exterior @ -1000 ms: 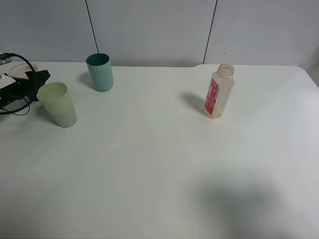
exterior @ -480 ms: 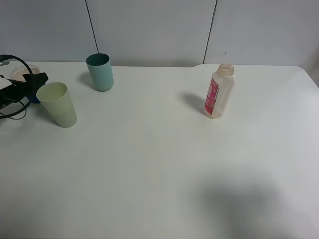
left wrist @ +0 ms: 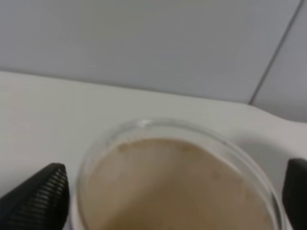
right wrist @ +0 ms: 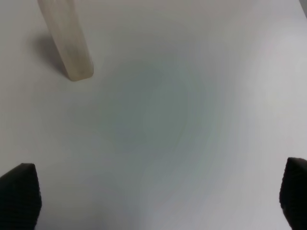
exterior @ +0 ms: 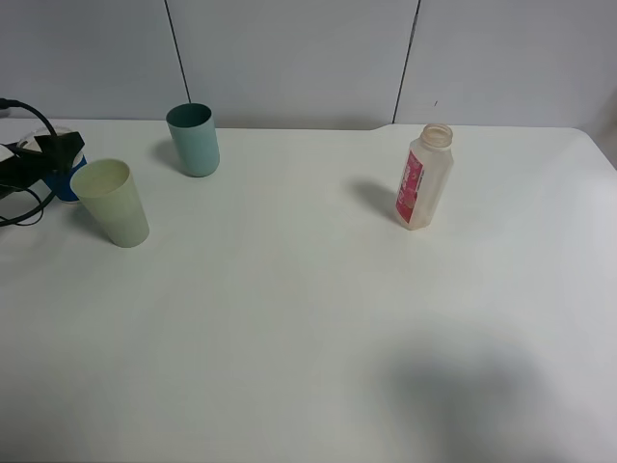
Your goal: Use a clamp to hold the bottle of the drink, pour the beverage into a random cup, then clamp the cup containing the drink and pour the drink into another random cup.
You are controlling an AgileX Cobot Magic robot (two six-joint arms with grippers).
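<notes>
The uncapped clear bottle (exterior: 422, 177) with a pink label stands upright at the back right of the table. Its base also shows in the right wrist view (right wrist: 67, 43). A teal cup (exterior: 194, 140) stands at the back left and a pale green cup (exterior: 112, 203) in front of it, further left. My left gripper (exterior: 58, 152) is at the far left edge, behind and apart from the pale green cup. It is part open (left wrist: 168, 196) and holds a blue cup. My right gripper (right wrist: 156, 196) is open over bare table, short of the bottle, and is out of the exterior view.
The blue cup, with a clear round rim and tan contents, is held between the left gripper's fingertips. Black cables (exterior: 24, 207) lie at the table's left edge. The white table (exterior: 308, 328) ends at a grey wall behind.
My left gripper has drawn back to the left and rearward, away from the pale green cup. The teal and pale green cups and the bottle have not moved.
</notes>
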